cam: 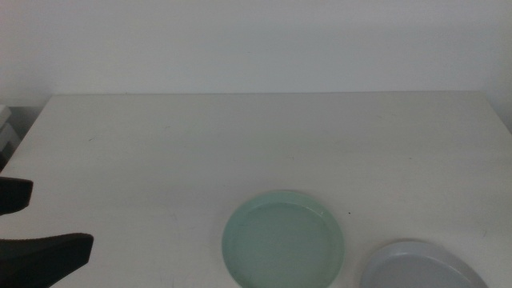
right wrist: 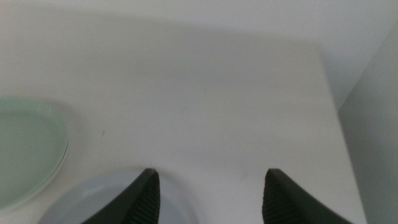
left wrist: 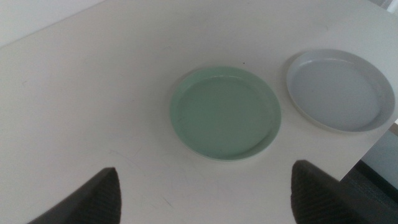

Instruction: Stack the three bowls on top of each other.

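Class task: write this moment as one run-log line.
stage: no stacking yet | green bowl and grey bowl: apart on table | white bowl: unseen | left gripper: open, empty, table's left | right gripper: part open, short of grey bowl

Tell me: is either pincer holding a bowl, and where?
Nothing is held. The left pincer is open above the table's left side; the right pincer is part open, short of the grey bowl.

Left end effector (left wrist: 202,196): two dark, near-black jaws, matte, wedge-shaped with rounded tips. Right end effector (right wrist: 211,196): two dark jaws of like form, edges slightly curved. Surfaces plain and uniform; finer detail blurred.
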`<move>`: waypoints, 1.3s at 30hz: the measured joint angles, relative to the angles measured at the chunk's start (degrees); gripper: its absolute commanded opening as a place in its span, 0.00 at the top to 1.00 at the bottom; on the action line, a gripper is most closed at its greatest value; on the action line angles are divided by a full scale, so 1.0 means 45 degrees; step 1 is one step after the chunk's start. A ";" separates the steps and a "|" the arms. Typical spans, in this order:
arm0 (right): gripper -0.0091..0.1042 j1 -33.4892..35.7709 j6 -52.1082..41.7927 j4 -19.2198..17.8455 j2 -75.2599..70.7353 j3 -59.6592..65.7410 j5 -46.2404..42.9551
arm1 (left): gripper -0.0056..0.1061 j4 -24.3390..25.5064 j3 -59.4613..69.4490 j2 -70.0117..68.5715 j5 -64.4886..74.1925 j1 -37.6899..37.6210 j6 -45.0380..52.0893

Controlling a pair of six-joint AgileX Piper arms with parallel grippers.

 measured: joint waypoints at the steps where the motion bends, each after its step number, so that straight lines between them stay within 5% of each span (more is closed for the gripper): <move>1: 0.54 0.0000 0.0000 0.0000 0.0601 -0.0472 0.0453 | 0.01 0.0000 0.0000 0.0000 0.0000 0.0000 0.0000; 8: 0.54 0.0000 0.0995 0.0346 0.4628 -0.2208 0.3546 | 0.01 0.0000 0.0000 0.0000 0.0000 0.0000 0.0000; 13: 0.54 0.0000 0.1928 0.0575 0.6563 -0.2253 0.3983 | 0.01 0.0011 0.0000 0.0000 0.0000 0.0000 0.0000; 39: 0.54 -0.0762 0.1335 0.0408 1.4375 -0.1614 0.0451 | 0.01 0.0011 0.0000 0.0000 0.0000 0.0000 0.0000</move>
